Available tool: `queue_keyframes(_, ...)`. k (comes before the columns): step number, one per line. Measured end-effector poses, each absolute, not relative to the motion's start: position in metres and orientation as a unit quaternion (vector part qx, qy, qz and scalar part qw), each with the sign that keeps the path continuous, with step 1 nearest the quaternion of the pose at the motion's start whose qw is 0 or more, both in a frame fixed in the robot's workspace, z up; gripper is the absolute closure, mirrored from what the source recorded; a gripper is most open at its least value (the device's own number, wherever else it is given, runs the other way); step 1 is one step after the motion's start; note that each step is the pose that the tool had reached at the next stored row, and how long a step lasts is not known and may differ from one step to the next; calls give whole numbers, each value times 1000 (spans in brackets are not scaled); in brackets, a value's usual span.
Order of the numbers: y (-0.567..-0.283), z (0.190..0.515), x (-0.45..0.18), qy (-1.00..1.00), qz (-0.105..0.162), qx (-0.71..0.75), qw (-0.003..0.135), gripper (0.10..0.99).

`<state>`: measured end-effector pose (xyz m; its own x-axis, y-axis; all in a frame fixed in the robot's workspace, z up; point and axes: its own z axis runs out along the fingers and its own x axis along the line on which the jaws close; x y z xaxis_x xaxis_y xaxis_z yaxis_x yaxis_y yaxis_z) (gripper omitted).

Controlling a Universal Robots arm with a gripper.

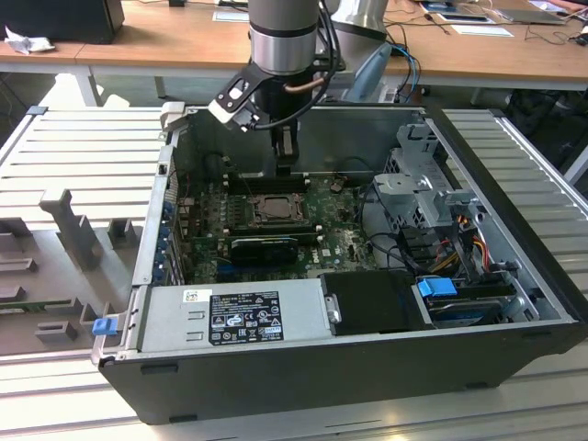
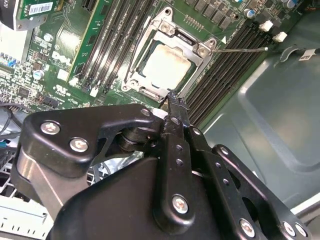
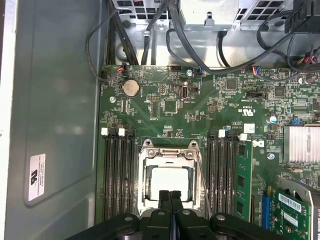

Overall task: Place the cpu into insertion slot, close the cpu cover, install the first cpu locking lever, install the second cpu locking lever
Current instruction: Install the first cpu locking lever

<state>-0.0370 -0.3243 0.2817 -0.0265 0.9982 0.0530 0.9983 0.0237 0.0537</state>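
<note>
Gripper [image 3: 170,196] pinched shut, empty, at edge of cpu cover [image 3: 169,150], lying flat over cpu [image 3: 170,181]. Keep your push on locking lever [image 2: 242,49] slow, square.

This looks like a robotics lab or engineering workshop. Straight below the claw [image 1: 288,171] stands an open computer case [image 1: 367,367] with its side panel off. Its green circuit board [image 1: 340,241] and bundled cables [image 1: 459,241] are laid bare. The case rests on a workbench [image 1: 92,147] of ribbed metal slats. On that bench, off from the claw toward the exterior view's left, lie grey moulded holders [image 1: 69,230]. Beyond the claw, past the case's far wall, run wooden desks [image 1: 165,41] strewn with papers [image 1: 482,29] and loose wires [image 1: 409,55]. The claw hangs from a thick industrial robot arm [image 1: 283,32].
</note>
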Motion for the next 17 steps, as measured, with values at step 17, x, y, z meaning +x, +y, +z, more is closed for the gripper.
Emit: queue_keyframes(17,-324,313,-37,-715,-38,-698,0,980)
